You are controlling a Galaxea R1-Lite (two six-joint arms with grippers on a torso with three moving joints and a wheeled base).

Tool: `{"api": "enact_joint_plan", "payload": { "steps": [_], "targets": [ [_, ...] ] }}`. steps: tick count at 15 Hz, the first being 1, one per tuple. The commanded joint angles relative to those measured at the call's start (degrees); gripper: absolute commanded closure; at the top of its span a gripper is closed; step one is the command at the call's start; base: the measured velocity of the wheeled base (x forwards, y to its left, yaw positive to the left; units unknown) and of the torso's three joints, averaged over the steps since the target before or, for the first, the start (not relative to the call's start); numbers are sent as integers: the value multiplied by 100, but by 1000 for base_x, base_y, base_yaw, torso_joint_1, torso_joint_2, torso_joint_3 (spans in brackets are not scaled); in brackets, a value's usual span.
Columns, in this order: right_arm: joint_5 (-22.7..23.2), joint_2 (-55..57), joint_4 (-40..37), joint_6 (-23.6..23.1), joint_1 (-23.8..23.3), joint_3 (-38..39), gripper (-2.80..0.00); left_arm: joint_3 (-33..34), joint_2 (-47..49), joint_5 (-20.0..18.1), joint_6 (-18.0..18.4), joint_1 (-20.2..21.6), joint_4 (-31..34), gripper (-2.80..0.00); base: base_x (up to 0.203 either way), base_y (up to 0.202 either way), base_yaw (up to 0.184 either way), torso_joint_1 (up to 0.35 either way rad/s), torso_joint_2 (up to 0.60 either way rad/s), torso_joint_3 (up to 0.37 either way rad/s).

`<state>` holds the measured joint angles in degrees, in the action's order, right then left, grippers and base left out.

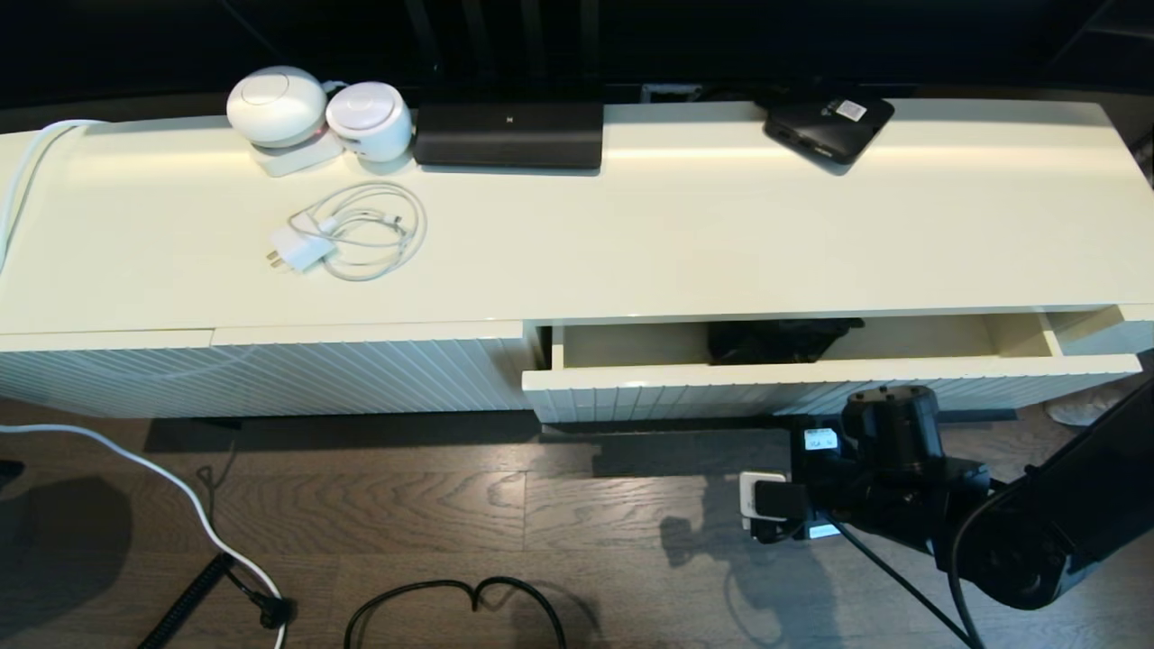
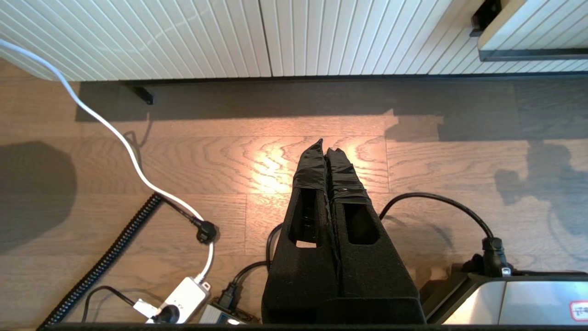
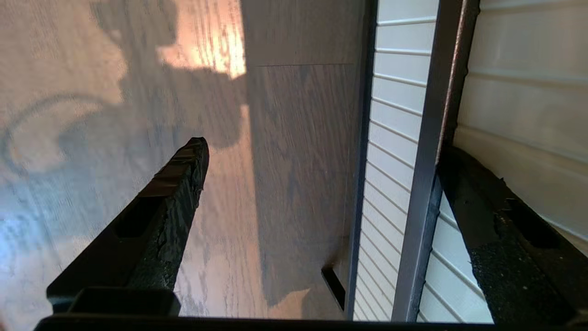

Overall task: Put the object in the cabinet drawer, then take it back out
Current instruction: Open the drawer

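The cabinet drawer (image 1: 811, 371) stands partly pulled out at the cabinet's right half. Inside it lies the black umbrella (image 1: 775, 341), with only its bunched fabric showing above the drawer front. My right gripper (image 1: 888, 404) is low against the drawer's ribbed front (image 3: 395, 138). In the right wrist view that gripper (image 3: 321, 149) is open, with the dark bar handle (image 3: 434, 138) between its fingers; one finger (image 3: 482, 207) is behind the bar. My left gripper (image 2: 325, 147) is shut and empty above the wooden floor, out of the head view. The drawer's corner (image 2: 528, 37) shows far off in the left wrist view.
On the cabinet top (image 1: 685, 234) are two white round devices (image 1: 315, 113), a coiled white charger cable (image 1: 356, 236), a long black device (image 1: 509, 135) and a flat black box (image 1: 829, 122). A closed ribbed panel (image 1: 270, 374) is to the left. Cables (image 2: 138, 170) and a power strip (image 2: 181, 299) lie on the floor.
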<state>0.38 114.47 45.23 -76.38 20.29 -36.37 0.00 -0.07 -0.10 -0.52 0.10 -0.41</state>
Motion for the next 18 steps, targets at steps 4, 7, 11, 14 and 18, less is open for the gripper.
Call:
{"api": "enact_joint_plan", "payload": {
  "steps": [4, 7, 11, 14, 18],
  "targets": [
    [13, -310, 99, -45, 8, 433, -280, 0, -10, 1, 0, 2, -2, 0, 0, 0, 0, 0, 0, 0],
    [15, -599, 56, -44, 11, 506, -280, 0, -4, 1, 0, 3, -2, 0, 0, 0, 0, 0, 0, 0],
    [14, -1240, 39, -44, 38, 825, -280, 0, -10, 1, 0, 0, -2, 0, 0, 0, 0, 0, 0, 0],
    [-25, -1885, -141, -25, 53, 1049, -280, 0, -7, 1, 0, 7, -2, 0, 0, 0, 0, 0, 0, 0],
    [-57, -2928, -470, -42, 54, 1572, 0, 0, -10, 1, 8, -1, -2, 0, 0, 0, 0, 0, 0, 0]
  ]
}}
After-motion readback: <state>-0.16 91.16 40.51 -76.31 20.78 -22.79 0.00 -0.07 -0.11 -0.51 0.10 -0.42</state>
